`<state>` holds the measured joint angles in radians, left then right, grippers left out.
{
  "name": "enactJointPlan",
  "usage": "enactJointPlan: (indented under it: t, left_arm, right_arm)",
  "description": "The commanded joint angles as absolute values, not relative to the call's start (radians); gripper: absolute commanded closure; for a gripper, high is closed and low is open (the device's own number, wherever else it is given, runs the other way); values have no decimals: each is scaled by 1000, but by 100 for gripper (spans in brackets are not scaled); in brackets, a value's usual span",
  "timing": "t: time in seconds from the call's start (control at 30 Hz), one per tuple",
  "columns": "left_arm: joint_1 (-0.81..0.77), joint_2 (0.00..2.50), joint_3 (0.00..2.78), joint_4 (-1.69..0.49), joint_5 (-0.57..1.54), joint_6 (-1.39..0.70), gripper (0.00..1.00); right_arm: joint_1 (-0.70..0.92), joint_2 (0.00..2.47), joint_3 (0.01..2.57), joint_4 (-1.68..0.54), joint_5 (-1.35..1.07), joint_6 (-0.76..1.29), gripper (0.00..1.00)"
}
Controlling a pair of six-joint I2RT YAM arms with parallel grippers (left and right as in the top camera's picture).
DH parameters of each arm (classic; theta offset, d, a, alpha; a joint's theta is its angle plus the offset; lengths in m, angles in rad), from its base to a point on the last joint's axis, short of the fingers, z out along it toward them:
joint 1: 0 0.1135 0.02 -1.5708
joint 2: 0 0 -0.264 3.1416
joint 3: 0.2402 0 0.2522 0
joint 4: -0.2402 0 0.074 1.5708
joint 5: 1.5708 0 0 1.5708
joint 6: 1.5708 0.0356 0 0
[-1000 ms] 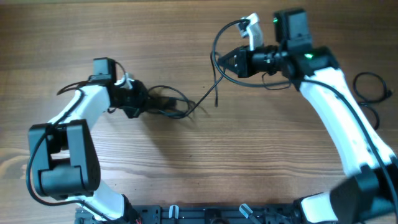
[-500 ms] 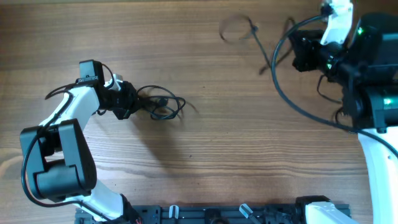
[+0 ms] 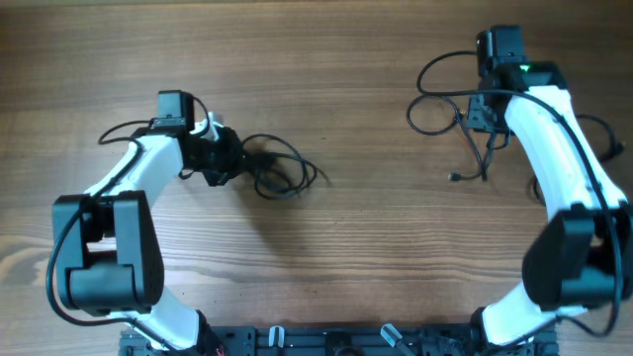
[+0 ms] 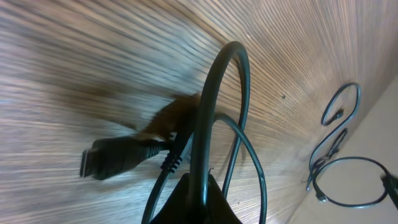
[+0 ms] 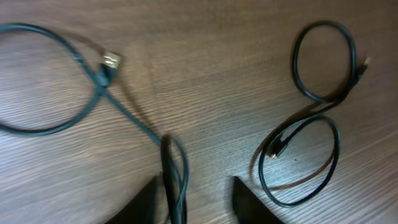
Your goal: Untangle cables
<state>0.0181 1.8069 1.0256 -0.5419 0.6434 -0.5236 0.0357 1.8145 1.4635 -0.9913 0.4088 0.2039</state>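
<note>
A tangled bundle of thin black cables (image 3: 279, 170) lies left of the table's middle. My left gripper (image 3: 229, 160) is at its left end. In the left wrist view it (image 4: 200, 198) is shut on one cable loop (image 4: 214, 93), with a dark plug (image 4: 106, 158) lying beside it. A separate cable (image 3: 412, 111) lies in loose loops at the right, under my right gripper (image 3: 483, 117). In the right wrist view that gripper (image 5: 198, 186) is open. A doubled strand (image 5: 175, 180) of this cable runs beside its left finger, and a silvery plug (image 5: 111, 60) lies beyond.
Another black cable (image 5: 320, 107) lies in a figure-eight on the wood to the right of the right gripper. A dark rail (image 3: 326, 341) runs along the table's front edge between the two arm bases.
The right arm pulled one cable free of the bundle, swung it to the right side of the table and opened over it. The left gripper stayed shut on the bundle and shifted slightly.
</note>
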Motion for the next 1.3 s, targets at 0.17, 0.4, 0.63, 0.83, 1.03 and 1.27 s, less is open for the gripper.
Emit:
enactJointPlan:
  t: [0.17, 0.4, 0.63, 0.83, 1.03, 1.27]
  left_arm:
    - [-79, 1818, 1018, -496, 633, -501, 89]
    - [-83, 1818, 1018, -497, 617, -501, 89]
    - [-83, 1818, 1018, -504, 611, -501, 90]
    - [-83, 1818, 1018, -505, 611, -501, 91]
    - [-83, 1818, 1018, -505, 607, -501, 90]
    - [-83, 1818, 1018, -504, 607, -501, 91]
  right_arm:
    - [21, 1891, 1464, -911, -46, 64, 5]
    - [21, 1891, 1464, -872, -427, 54, 23]
    - [33, 1893, 1433, -1012, -483, 117, 84]
    - [14, 1893, 1340, -994, -201, 187, 92]
    - [-4, 1893, 1137, -476, -266, 186, 96]
    - [-18, 1895, 1020, -260, -17, 298, 96]
